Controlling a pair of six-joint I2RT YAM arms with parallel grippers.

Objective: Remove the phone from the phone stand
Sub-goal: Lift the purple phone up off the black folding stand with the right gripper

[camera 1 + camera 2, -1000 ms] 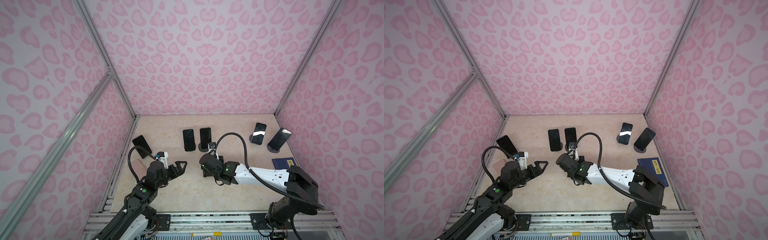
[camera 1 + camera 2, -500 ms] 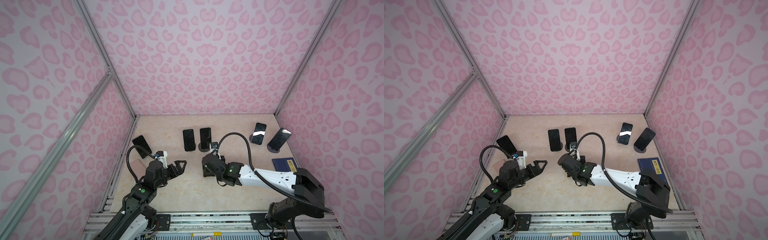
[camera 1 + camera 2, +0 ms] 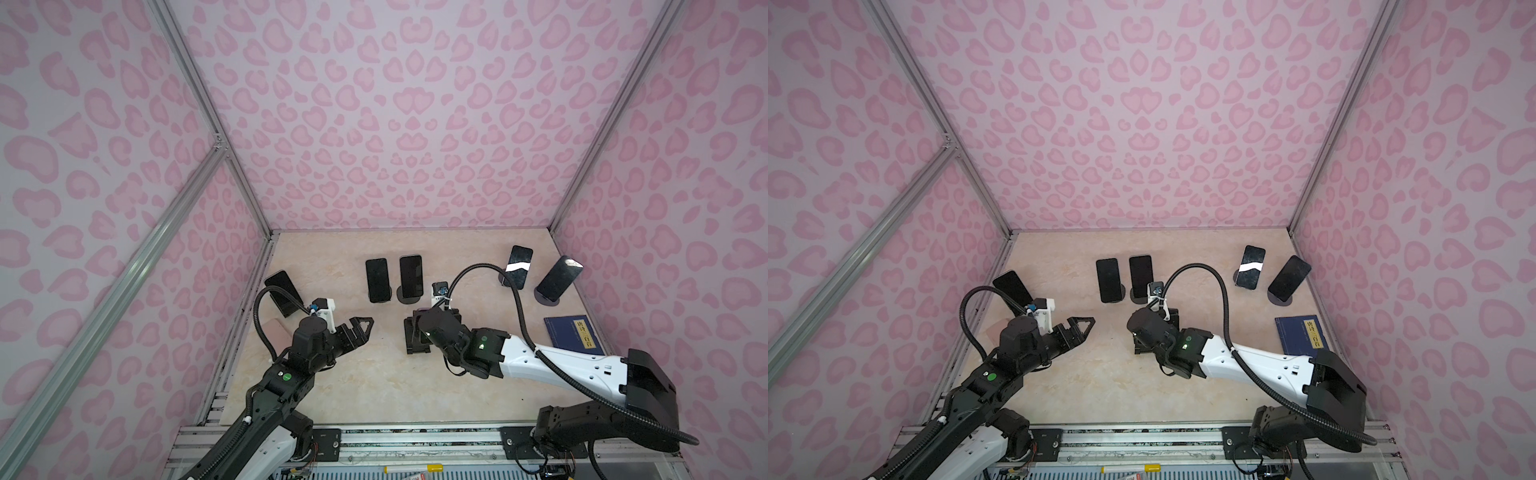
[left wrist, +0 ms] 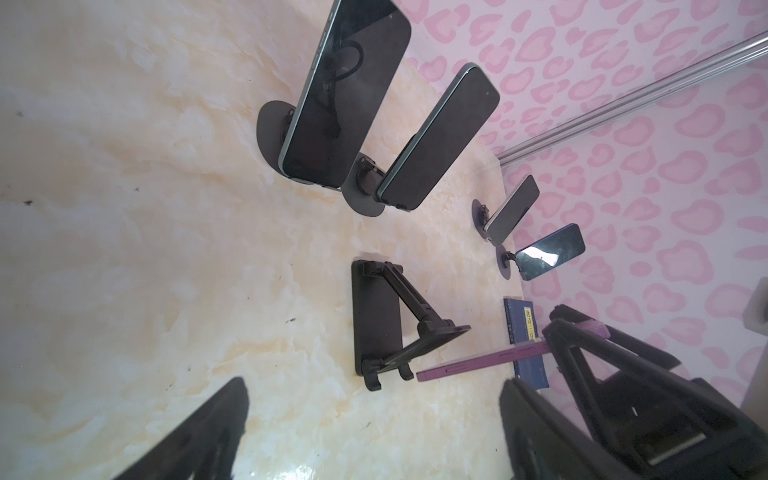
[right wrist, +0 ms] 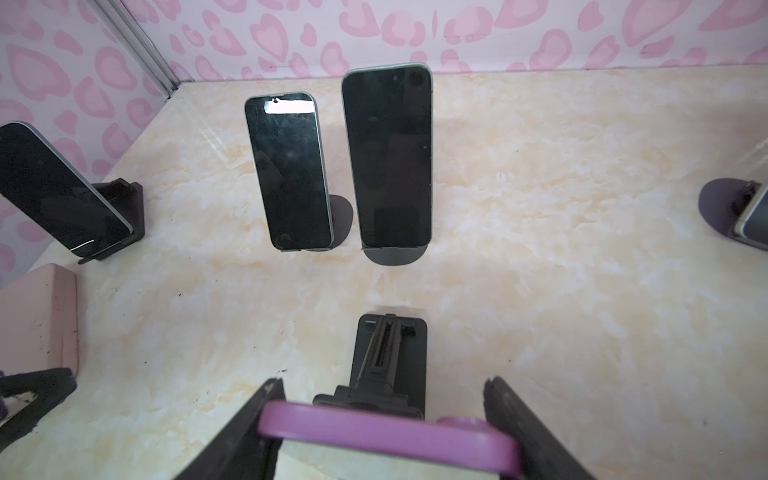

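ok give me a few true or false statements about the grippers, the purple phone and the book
1. The right gripper is shut on the purple phone. True.
2. The purple phone lies on the black folding stand. False: the stand is bare, and the phone is held just beside it.
3. The left gripper grips a phone. False: it is open and empty.
4. The blue book lies flat on the table on the right arm's side. True.

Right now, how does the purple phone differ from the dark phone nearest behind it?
The purple phone is gripped by the right end effector, at the folding stand; the dark phone rests untouched on a round-base stand. The purple phone is nearer the front, the dark phone farther back. Neither lies on the table.
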